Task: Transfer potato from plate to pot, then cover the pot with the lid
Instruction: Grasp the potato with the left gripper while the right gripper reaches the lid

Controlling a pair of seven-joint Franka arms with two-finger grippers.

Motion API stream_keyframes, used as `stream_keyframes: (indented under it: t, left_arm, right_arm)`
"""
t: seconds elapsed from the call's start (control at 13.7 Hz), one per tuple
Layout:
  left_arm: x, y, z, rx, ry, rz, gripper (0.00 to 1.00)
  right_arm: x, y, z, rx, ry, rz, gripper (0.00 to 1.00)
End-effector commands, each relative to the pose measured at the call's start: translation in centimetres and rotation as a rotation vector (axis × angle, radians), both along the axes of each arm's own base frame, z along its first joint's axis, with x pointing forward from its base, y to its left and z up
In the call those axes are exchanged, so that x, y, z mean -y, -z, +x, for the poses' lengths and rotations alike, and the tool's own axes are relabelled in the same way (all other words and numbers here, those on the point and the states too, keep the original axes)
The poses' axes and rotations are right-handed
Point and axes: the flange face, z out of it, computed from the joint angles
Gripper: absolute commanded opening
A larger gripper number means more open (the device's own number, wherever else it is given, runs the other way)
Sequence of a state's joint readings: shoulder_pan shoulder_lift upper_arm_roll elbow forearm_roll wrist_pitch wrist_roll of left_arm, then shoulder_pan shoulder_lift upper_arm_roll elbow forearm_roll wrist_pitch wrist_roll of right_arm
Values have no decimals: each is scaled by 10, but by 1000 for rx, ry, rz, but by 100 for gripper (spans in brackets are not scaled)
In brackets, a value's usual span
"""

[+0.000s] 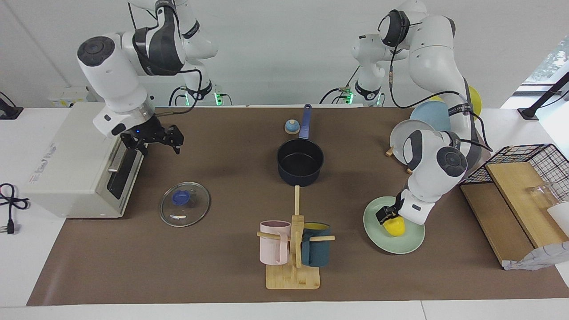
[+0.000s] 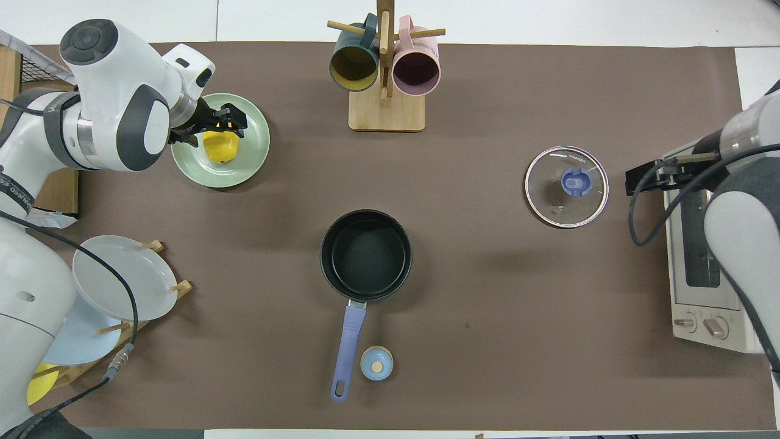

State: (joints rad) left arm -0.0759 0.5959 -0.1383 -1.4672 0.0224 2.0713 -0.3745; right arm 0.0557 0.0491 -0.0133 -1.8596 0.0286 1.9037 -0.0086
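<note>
While left claw (image 1: 391, 214) hovers open over potato (image 1: 395, 226) on plate (image 1: 402, 246), pot (image 1: 300, 162) handle points robotward, right claw (image 1: 155, 141) spread wide.

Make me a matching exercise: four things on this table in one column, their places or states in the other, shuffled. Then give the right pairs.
Things:
1. potato
2. pot
3. lid
4. right hand

Places or states:
A. flat on the mat, toward the right arm's end of the table
B. on the plate, with the left hand down at it
C. empty, its handle pointing toward the robots
D. waits in the air beside the toaster oven

Pairs: 1-B, 2-C, 3-A, 4-D
</note>
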Motion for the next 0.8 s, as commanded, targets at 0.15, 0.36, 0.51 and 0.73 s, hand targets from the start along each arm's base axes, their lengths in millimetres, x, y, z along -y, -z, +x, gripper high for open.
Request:
stream_keyframes:
  t: [0.15,0.36,0.51,0.73]
  left_arm:
    - [0,8,-6,30,-21,27,87]
    - [-4,8,-6,24,-16,40,14]
    - [-2,-5,-3,35,2,65,0]
    - [9,-93,-14,80,14,43,0]
  right_arm:
    - [-7,86,6,63,-76,17,100]
    - [-6,126,16,55,-87,12,100]
    - [1,145,23,61,-165,8,100]
    - [-1,155,31,67,-181,6,100]
